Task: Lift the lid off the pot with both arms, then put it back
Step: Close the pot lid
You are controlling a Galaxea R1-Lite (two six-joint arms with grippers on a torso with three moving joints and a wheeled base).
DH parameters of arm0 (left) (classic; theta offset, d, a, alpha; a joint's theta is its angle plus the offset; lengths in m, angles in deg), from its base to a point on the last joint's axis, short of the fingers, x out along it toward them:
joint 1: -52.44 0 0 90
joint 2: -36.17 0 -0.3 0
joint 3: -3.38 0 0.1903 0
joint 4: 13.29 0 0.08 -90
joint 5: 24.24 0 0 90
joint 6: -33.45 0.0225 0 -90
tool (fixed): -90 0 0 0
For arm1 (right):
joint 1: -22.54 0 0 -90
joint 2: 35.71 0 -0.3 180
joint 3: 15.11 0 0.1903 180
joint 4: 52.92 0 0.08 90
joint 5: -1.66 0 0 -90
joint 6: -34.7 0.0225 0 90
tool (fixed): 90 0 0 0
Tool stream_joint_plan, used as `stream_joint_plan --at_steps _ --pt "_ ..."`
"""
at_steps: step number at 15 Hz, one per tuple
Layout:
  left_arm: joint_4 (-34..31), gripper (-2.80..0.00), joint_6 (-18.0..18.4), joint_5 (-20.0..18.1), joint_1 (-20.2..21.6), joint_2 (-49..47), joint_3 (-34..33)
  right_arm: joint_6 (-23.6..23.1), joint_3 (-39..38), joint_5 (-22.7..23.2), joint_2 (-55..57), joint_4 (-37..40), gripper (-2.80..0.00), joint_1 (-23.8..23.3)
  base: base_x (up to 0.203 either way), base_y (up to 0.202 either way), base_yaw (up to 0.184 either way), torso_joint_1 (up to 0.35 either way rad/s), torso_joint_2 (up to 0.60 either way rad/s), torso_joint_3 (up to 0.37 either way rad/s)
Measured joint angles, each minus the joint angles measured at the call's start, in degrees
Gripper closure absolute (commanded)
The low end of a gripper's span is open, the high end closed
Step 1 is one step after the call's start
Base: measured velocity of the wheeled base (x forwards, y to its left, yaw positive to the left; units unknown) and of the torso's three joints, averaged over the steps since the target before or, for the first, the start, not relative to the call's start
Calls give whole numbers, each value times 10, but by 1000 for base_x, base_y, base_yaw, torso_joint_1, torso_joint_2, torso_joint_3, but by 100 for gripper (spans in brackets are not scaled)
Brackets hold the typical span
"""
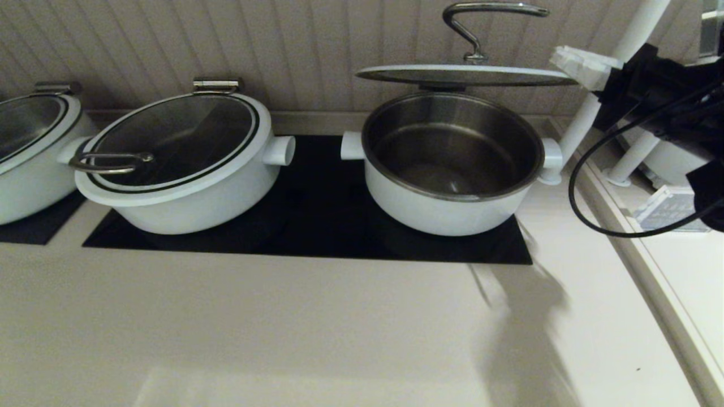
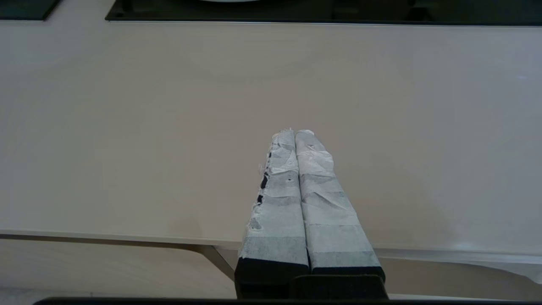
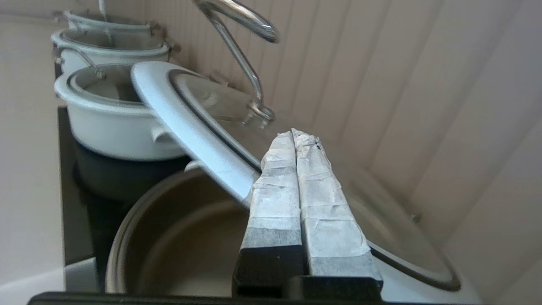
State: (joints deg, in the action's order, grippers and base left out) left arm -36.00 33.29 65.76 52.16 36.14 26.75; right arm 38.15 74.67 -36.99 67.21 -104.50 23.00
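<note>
Here lid [image 1: 464, 75] (raised) above pot [image 1: 452, 164].

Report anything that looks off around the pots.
The lid hangs raised above the open pot, not seated, unlike the neighbouring pot whose lid is shut. The right pincer is shut beside its rim, gripping nothing. The left pincer is shut over bare counter, away from the pots.

1. I read no words, brands, numbers or signs anywhere before me.
2. The small white object [image 1: 667, 209] lying low beside my right arm bears faint marks, too blurred for me to make out.
</note>
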Motion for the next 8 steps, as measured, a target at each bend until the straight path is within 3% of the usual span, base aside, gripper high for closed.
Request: stream_joint_plan --at_steps 8 --pt "0 0 0 0 0 0 0 -16 -115 3 -10 -65 0 0 0 0 0 0 0 0"
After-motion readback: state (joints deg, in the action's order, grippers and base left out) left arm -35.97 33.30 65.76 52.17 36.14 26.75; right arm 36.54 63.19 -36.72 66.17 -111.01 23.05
